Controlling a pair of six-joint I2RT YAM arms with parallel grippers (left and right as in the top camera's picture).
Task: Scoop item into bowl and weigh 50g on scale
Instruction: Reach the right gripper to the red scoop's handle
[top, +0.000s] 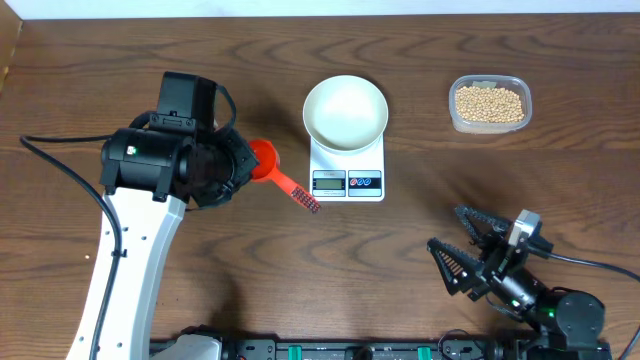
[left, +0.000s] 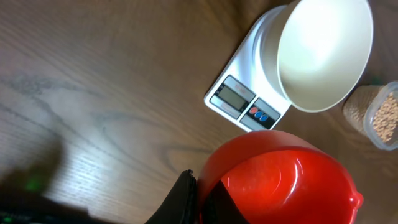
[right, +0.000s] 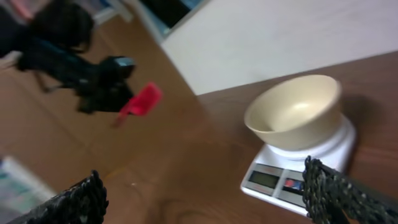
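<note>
Dark wood-grain counter (top: 560, 190) runs across my whole overhead view. Nearest me, at the right front, the right hand (top: 444, 228) sits over bare wood with its two black fingers (right: 81, 200) spread wide apart. Further in on the left, the left hand (top: 243, 162) is clamped together on a red scoop (top: 264, 158). From its wrist camera I see one dark finger (left: 185, 199) pressed against the rim of the scoop's cup, and overhead the handle sticks out toward the scale. Just beyond the handle's tip the white scale (top: 347, 182) lies flat mid-counter, its grey display and red and blue buttons facing me; I cannot read the display. On its platform stands the white bowl (top: 345, 112), upright, its inside showing only smooth white. Farthest back on the right, well apart from the bowl, the tan beans (top: 488, 103) lie heaped in a clear tub (top: 451, 112).
</note>
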